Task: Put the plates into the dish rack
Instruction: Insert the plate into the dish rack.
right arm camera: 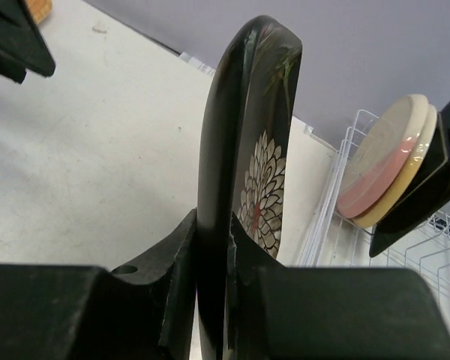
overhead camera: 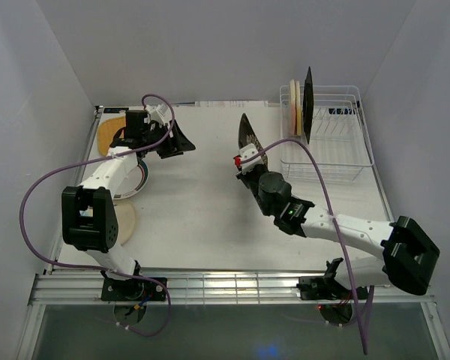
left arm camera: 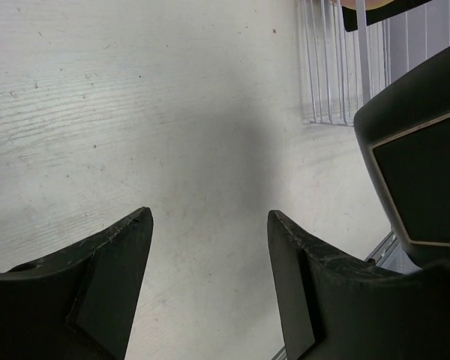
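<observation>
My right gripper (overhead camera: 249, 160) is shut on the lower edge of the square black floral plate (overhead camera: 248, 135) and holds it on edge above the table, left of the dish rack (overhead camera: 337, 161). In the right wrist view the plate (right arm camera: 247, 112) stands between my jaws (right arm camera: 211, 225). The rack holds a pink-cream (right arm camera: 375, 169) and a yellow-cream round plate (right arm camera: 405, 176) and a dark square plate (overhead camera: 308, 101), all upright at its left end. My left gripper (overhead camera: 178, 139) is open and empty (left arm camera: 210, 225) over bare table. An orange plate (overhead camera: 107, 135) and a green-rimmed plate (overhead camera: 139, 182) lie at the left.
Another cream round plate (overhead camera: 125, 221) lies at the left, partly under my left arm. The white rack (right arm camera: 326, 217) has open slots to the right of its plates. White walls close in the table. The back of the black plate (left arm camera: 420, 180) shows at the right of the left wrist view.
</observation>
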Action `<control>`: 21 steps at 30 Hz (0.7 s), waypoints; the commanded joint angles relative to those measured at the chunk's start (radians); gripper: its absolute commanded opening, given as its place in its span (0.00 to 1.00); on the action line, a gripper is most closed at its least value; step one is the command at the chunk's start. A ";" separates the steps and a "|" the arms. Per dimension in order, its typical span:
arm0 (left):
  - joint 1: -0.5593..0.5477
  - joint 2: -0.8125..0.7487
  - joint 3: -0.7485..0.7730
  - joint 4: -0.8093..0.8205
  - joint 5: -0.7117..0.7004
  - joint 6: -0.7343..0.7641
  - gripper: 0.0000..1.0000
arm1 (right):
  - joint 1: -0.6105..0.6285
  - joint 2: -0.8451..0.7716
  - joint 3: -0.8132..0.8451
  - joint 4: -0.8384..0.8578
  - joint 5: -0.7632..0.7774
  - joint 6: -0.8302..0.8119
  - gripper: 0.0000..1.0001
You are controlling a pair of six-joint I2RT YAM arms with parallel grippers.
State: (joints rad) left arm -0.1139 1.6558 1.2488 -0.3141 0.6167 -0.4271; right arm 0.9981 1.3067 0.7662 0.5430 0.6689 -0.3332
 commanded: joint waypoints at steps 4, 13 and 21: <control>0.000 -0.039 -0.023 0.049 0.034 0.008 0.72 | -0.055 -0.213 -0.008 0.097 -0.011 0.045 0.08; 0.000 -0.044 -0.029 0.058 0.040 0.013 0.72 | -0.119 -0.411 -0.024 0.022 0.037 0.072 0.08; 0.000 -0.048 -0.034 0.061 0.040 0.016 0.72 | -0.266 -0.431 0.057 -0.124 0.012 0.175 0.08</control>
State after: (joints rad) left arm -0.1139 1.6558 1.2217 -0.2756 0.6369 -0.4255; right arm 0.7811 0.8948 0.7254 0.3634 0.6884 -0.2085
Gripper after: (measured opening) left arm 0.723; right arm 0.207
